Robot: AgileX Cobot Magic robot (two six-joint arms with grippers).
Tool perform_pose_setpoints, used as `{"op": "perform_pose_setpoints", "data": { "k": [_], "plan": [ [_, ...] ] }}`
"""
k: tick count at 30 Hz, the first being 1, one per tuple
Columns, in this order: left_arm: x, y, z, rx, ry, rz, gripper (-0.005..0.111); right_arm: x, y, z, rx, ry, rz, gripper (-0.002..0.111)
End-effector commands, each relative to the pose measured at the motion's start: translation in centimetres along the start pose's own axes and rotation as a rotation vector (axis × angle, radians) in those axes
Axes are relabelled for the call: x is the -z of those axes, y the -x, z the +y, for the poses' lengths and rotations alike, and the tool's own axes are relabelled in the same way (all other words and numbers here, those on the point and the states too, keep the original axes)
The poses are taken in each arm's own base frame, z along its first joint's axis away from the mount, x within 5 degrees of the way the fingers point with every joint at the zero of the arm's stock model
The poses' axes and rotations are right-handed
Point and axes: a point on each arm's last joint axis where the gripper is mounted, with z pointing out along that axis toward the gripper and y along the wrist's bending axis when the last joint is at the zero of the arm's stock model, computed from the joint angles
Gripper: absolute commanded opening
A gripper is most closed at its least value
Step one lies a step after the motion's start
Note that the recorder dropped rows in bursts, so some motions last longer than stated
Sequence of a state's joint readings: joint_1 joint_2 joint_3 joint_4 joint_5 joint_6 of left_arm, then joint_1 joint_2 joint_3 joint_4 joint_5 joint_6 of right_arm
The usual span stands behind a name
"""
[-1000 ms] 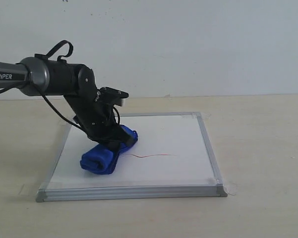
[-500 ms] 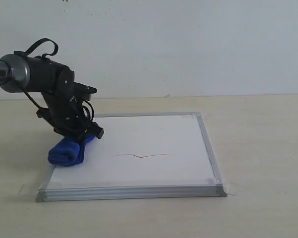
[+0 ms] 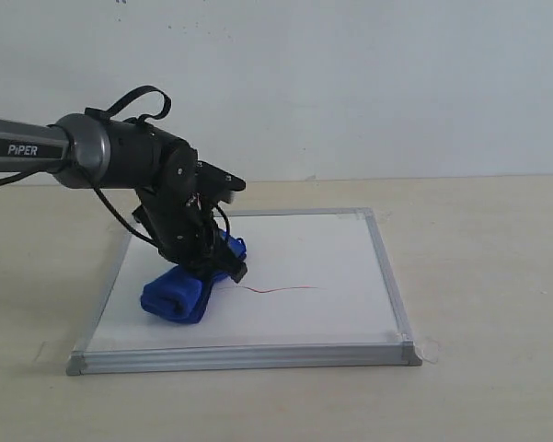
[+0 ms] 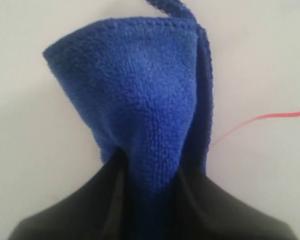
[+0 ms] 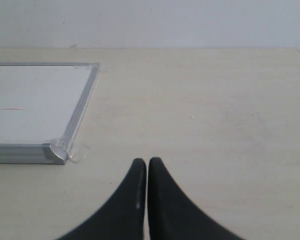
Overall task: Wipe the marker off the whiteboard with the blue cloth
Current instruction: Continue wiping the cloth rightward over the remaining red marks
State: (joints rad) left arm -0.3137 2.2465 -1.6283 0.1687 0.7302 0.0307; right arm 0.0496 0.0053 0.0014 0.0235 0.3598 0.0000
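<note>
The blue cloth (image 3: 179,295) lies rolled on the whiteboard (image 3: 304,249), pressed down on its left half. My left gripper (image 3: 213,265) is shut on the cloth (image 4: 140,110), whose bundle sticks out past the black fingers (image 4: 219,210). A thin red marker line (image 3: 281,290) runs right from the cloth's edge to well past the board's middle; its near end (image 4: 259,119) shows beside the cloth. My right gripper (image 5: 147,162) is shut and empty, hovering over bare table to the right of the board's front corner (image 5: 52,152). It is outside the exterior view.
The board's silver frame (image 3: 386,276) and taped corners rise slightly above the beige table (image 3: 478,276). A plain white wall stands behind. The left arm's black wrist and cable (image 3: 138,157) lean over the board's left side.
The left gripper swept the cloth left off toward the board's left edge, then back right to the line's left end. The red line is a little shorter on its left side.
</note>
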Motion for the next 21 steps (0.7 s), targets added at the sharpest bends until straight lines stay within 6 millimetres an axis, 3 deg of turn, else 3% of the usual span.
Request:
{"op": "perform_pose_setpoints", "data": {
  "k": [1,4,7,16,18,21],
  "plan": [
    [-1.9,-2.3,4.3,0.160,0.112,0.109,0.004,0.1,0.1,0.0,0.005,-0.007,-0.009,0.001],
    [-2.0,-3.2,6.2,0.223,0.113,0.140,0.004,0.1,0.1,0.0,0.005,-0.007,-0.009,0.001],
    [-2.0,-3.0,5.4,0.219,0.071,0.144,0.004,0.1,0.1,0.0,0.005,-0.007,-0.009,0.001],
    [-1.2,-0.1,-4.7,-0.016,-0.130,-0.004,0.004,0.1,0.1,0.0,0.005,-0.007,-0.009,0.001],
    [-1.0,0.0,-6.0,-0.058,-0.131,-0.014,0.004,0.1,0.1,0.0,0.005,-0.007,-0.009,0.001],
    [-0.9,0.1,-6.2,-0.066,-0.129,-0.017,0.004,0.1,0.1,0.0,0.005,-0.007,-0.009,0.001]
  ]
}}
